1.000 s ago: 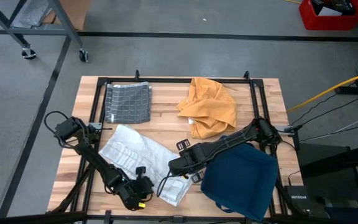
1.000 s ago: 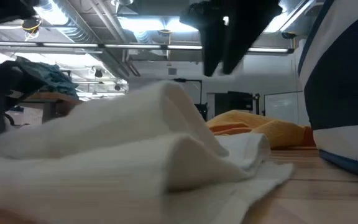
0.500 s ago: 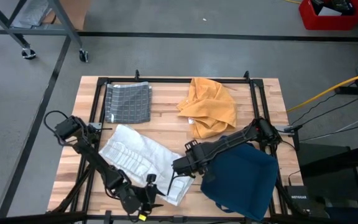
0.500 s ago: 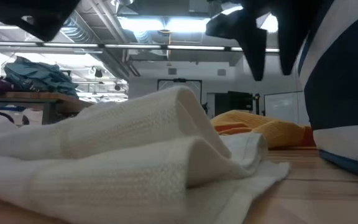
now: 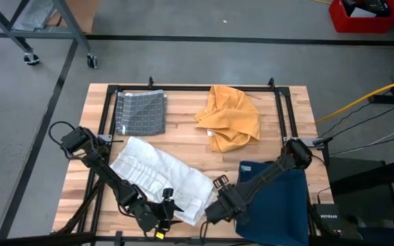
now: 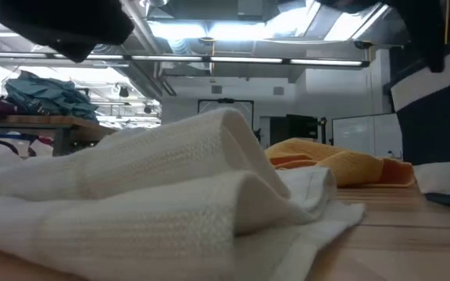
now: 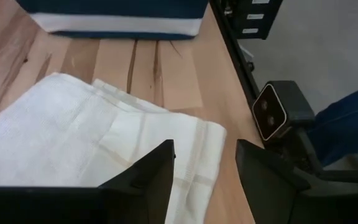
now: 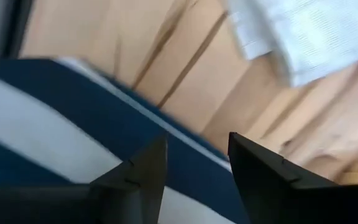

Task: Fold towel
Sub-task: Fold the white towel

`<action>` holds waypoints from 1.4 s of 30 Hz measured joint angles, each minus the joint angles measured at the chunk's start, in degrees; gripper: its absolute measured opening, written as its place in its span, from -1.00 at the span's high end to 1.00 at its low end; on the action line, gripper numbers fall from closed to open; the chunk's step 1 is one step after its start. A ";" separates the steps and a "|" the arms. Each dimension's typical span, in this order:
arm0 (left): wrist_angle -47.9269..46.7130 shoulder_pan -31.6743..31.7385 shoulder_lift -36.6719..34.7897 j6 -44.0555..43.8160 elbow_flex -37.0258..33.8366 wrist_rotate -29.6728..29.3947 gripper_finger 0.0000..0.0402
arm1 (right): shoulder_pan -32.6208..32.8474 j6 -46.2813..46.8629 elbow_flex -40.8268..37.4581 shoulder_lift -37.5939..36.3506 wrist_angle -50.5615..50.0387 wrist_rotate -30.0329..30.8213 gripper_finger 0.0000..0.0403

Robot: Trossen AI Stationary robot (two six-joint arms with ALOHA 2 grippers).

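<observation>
At the far left, the bare wooden tabletop (image 5: 77,184) runs as a narrow strip outside the black frame rail, and the left arm is stretched diagonally inward from the rail toward the near edge. Near the far-left corner a grey checked cloth (image 5: 141,113) is laid flat, with open planks between it and the white towel (image 5: 159,176) below.

The left pincer (image 5: 166,212) is held at the near edge, just beside the towel's near corner; in the left wrist view its two dark fingers (image 7: 157,171) are seen parted, with a clear gap between them, and nothing is held — the towel's corner (image 7: 191,146) lies under and just ahead of them. Bare wood is left between that corner and the blue bin's white-banded edge (image 7: 110,22).

The white towel is spread diagonally across the left-centre of the tabletop, rumpled rather than flat. In the low view it is seen heaped in soft ribbed folds (image 6: 162,195), with a thinner woven border lying on the wood at its near end.

Toward the far side, right of centre, an orange cloth (image 5: 232,117) is bunched in a loose pile, well apart from the towel.

At the right, the right pincer (image 5: 219,205) is placed at the near-left edge of the dark blue fabric bin — its fingers (image 8: 135,174) are seen apart above the blue fabric, gripping nothing visible. The blue bin reaches the near-right corner of the tabletop.
</observation>
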 joint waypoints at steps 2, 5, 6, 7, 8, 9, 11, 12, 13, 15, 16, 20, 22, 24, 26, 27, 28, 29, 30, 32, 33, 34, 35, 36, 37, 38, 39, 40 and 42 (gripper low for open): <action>0.18 0.04 -0.02 0.09 0.00 0.00 0.20 | 0.88 1.58 0.40 0.00 0.98 3.63 0.14; 0.40 0.04 -0.02 0.09 0.02 0.00 0.19 | 1.39 3.08 1.59 0.00 2.65 6.31 0.14; 0.41 0.04 -0.02 0.09 0.02 0.00 0.19 | 1.40 3.09 2.11 0.00 2.94 6.45 0.14; 0.41 0.04 -0.02 0.09 0.02 0.00 0.19 | 1.40 3.02 2.63 0.00 3.11 6.45 0.14; 0.40 0.08 -0.02 0.09 0.02 0.00 0.19 | 1.38 2.98 3.02 0.00 3.66 6.48 0.14; 0.41 0.09 -0.02 0.09 0.02 0.00 0.20 | 1.31 2.92 3.28 0.00 4.63 6.50 0.14; 0.41 0.09 -0.04 0.03 0.04 0.00 0.21 | 1.27 2.66 3.62 0.00 6.15 6.62 0.14; 0.43 0.09 -0.04 -0.24 0.04 0.00 0.21 | 1.27 2.61 3.80 0.00 6.38 6.63 0.14; 0.41 0.14 -0.04 -0.37 0.06 0.00 0.22 | 1.27 2.62 4.00 0.00 6.73 6.71 0.14; 0.41 0.15 -0.04 -0.51 0.07 0.00 0.22 | 1.38 2.89 4.36 0.00 7.81 7.69 0.14; 0.42 0.15 -0.04 -0.58 0.07 0.00 0.22 | 1.38 3.37 4.63 0.00 7.74 8.37 0.14; 0.57 0.31 -0.04 -1.50 0.07 0.00 0.22 | 1.38 5.83 5.04 0.00 9.99 9.22 0.14; 0.87 0.54 -0.04 -2.93 0.11 0.00 0.22 | 1.36 7.00 5.02 0.00 11.91 9.20 0.14; 2.23 0.58 0.07 -4.02 0.11 0.00 0.22 | 1.35 7.36 5.02 0.00 14.27 9.20 0.14; 4.44 0.76 0.41 -4.38 0.15 0.00 0.22 | 1.33 7.46 5.02 0.00 16.87 9.20 0.14; 5.05 0.84 0.51 -4.30 0.15 0.02 0.22 | 1.33 7.50 5.02 0.00 18.08 9.20 0.14; 5.63 0.90 0.65 -4.25 0.15 0.00 0.22 | 1.33 7.50 5.02 0.00 19.43 9.22 0.14; 6.57 1.09 0.91 -4.24 0.15 -0.02 0.22 | 1.33 7.50 5.02 0.00 20.73 9.25 0.14; 7.22 1.30 1.15 -4.22 0.15 0.00 0.22 | 1.33 7.50 5.02 0.00 21.85 9.28 0.14; 9.31 1.89 2.38 -4.71 0.15 -0.01 0.22 | 1.26 7.48 5.02 0.00 23.65 9.51 0.14; 10.79 2.20 3.31 -5.33 0.15 -0.01 0.22 | 1.22 7.48 5.02 0.00 24.39 9.81 0.14; 12.35 2.52 4.39 -5.92 0.15 0.00 0.22 | 1.22 7.50 5.02 0.00 25.03 10.15 0.14; 14.03 2.75 5.44 -6.28 0.15 0.00 0.23 | 1.22 7.50 5.02 0.00 25.72 10.78 0.14; 15.60 3.00 6.56 -6.41 0.15 0.00 0.24 | 1.20 7.48 5.02 0.00 26.29 11.36 0.14; 17.01 3.16 7.62 -6.45 0.15 -0.02 0.26 | 1.22 7.48 5.02 0.00 26.75 12.11 0.14; 18.09 3.31 8.49 -6.53 0.15 0.00 0.28 | 1.22 7.48 5.02 0.00 27.08 12.50 0.14; 18.68 3.30 9.18 -6.56 0.15 -0.02 0.31 | 1.22 7.50 5.02 0.00 27.19 12.71 0.14; 18.86 3.30 9.53 -6.56 0.13 0.00 0.34 | 1.20 7.49 5.02 0.00 27.16 12.74 0.14; 19.78 3.22 9.77 -7.18 0.11 0.00 0.39 | 1.20 7.50 5.02 0.00 27.15 12.91 0.14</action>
